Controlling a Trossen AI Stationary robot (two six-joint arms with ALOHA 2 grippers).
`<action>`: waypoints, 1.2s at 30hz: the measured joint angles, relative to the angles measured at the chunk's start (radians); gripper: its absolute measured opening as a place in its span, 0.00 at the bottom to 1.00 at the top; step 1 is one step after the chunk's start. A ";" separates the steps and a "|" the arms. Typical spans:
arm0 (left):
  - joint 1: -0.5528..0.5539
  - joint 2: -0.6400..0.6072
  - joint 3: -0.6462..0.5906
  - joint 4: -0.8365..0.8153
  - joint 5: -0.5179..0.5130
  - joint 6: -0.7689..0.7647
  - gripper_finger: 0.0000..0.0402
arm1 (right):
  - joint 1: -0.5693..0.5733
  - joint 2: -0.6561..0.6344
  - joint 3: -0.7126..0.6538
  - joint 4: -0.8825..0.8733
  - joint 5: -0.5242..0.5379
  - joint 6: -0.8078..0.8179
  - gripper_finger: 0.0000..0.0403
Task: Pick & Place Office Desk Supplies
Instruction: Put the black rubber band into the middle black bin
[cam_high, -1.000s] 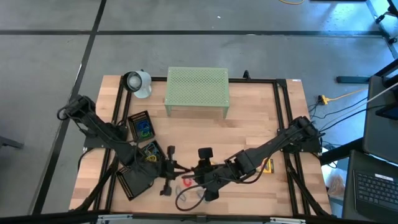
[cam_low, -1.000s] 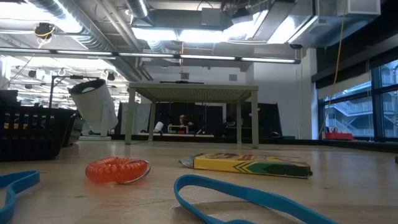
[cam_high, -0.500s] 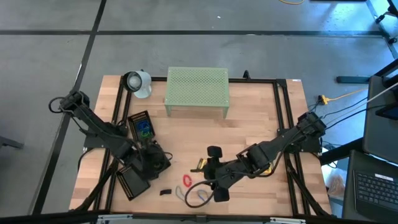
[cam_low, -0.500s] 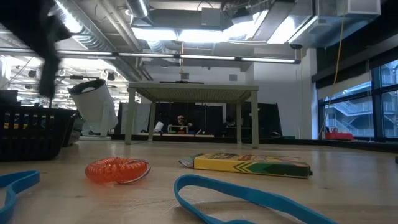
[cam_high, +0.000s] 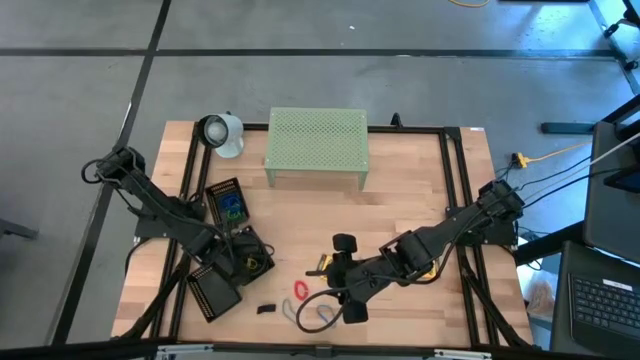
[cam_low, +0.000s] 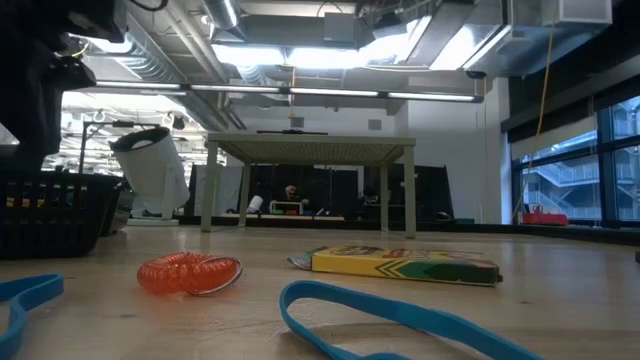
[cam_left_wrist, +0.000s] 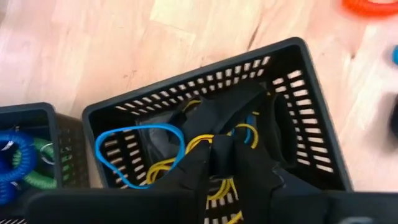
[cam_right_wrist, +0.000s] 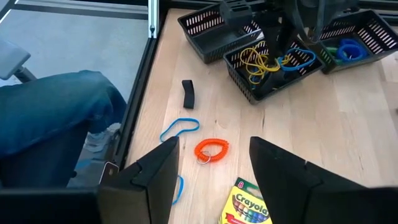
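Note:
My left gripper hangs over the middle black mesh tray, pointing down into it above yellow and blue rubber bands that lie on the tray's floor. My right gripper stands open above the table's near middle and holds nothing. Under and ahead of it lie an orange coil, a crayon box, a blue rubber band and a short black strap, all flat on the wood.
A far tray with blue and green coils and a near tray flank the middle one. The pale-green perforated stand and a white cup are at the far edge. A person's leg shows beside the table.
My left gripper has gone from the table's middle toward its left edge, to above the middle tray, and has tipped over to point steeply down. My right gripper has drawn back a little toward the right and risen slightly, so the two now stand apart.

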 joint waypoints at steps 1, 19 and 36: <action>0.000 0.000 0.000 0.002 0.003 0.000 0.17 | -0.001 0.000 0.000 0.000 0.000 0.000 0.49; 0.000 0.000 0.000 0.001 -0.032 -0.001 0.24 | 0.031 0.001 0.000 -0.020 0.044 0.057 0.49; 0.003 0.000 0.000 0.013 -0.030 -0.031 0.23 | 0.046 0.001 0.000 -0.014 0.081 0.050 0.49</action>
